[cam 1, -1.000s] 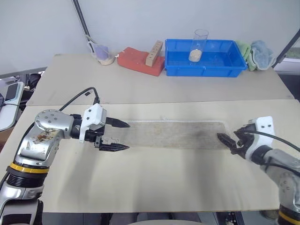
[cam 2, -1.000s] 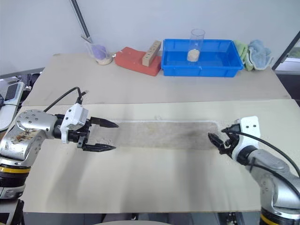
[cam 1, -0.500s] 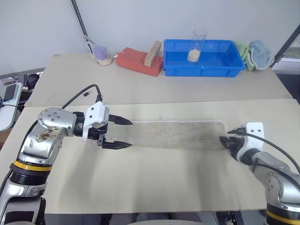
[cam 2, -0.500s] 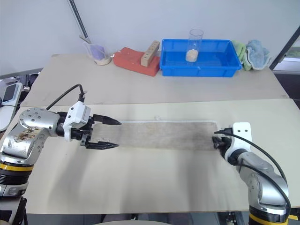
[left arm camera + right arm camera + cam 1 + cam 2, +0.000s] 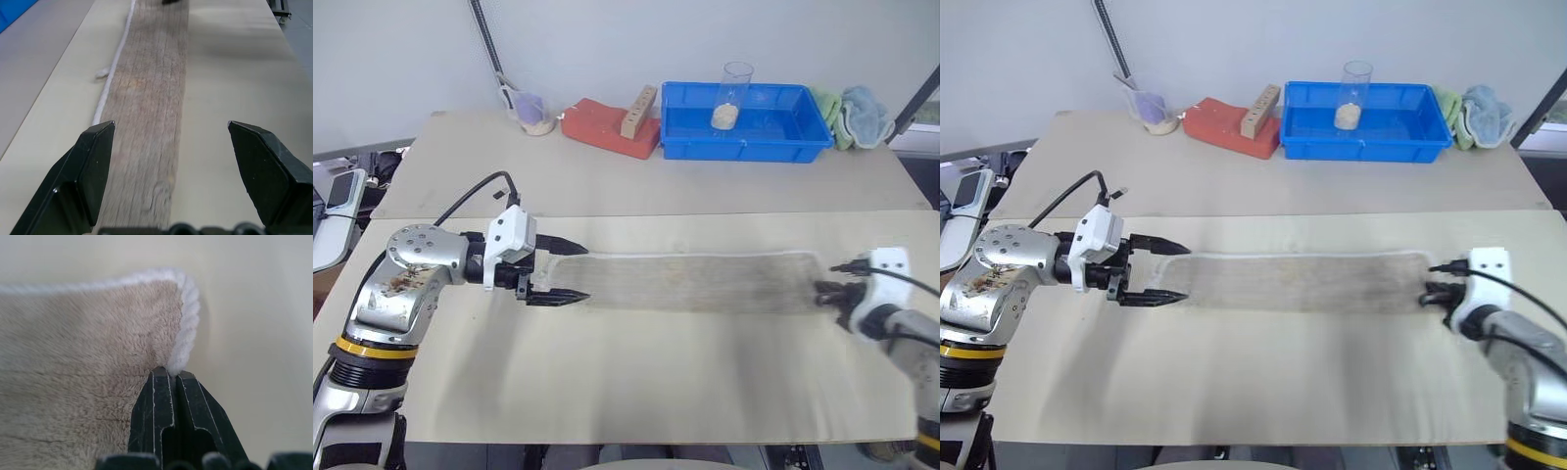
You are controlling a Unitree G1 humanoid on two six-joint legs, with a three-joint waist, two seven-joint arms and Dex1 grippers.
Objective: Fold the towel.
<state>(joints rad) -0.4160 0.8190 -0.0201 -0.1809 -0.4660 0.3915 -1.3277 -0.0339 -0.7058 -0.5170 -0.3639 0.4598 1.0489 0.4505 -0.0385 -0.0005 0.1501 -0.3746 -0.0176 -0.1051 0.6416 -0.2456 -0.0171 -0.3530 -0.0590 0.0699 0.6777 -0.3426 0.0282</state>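
Note:
The towel (image 5: 690,282) lies flat as a long beige-grey strip across the near table, white piping along its far edge. My left gripper (image 5: 576,271) stands open at the towel's left end, one finger on each side of the strip. In the left wrist view the towel (image 5: 151,98) runs away between the two black fingers (image 5: 93,166), with a small white tag (image 5: 101,73) at its edge. My right gripper (image 5: 824,291) is shut on the towel's right end. The right wrist view shows the fingertips (image 5: 164,382) pinching the piped corner (image 5: 188,323).
Along the back of the far table stand a blue bin (image 5: 744,147) with a clear glass (image 5: 732,93) in it, a red block (image 5: 602,127) under a wooden block (image 5: 639,108), a small cup (image 5: 530,113), and green and light-blue cloths (image 5: 857,108).
My right gripper has shut on the towel's right end and pulled it to the right, drawing the strip out longer. The left gripper has stayed open in place.

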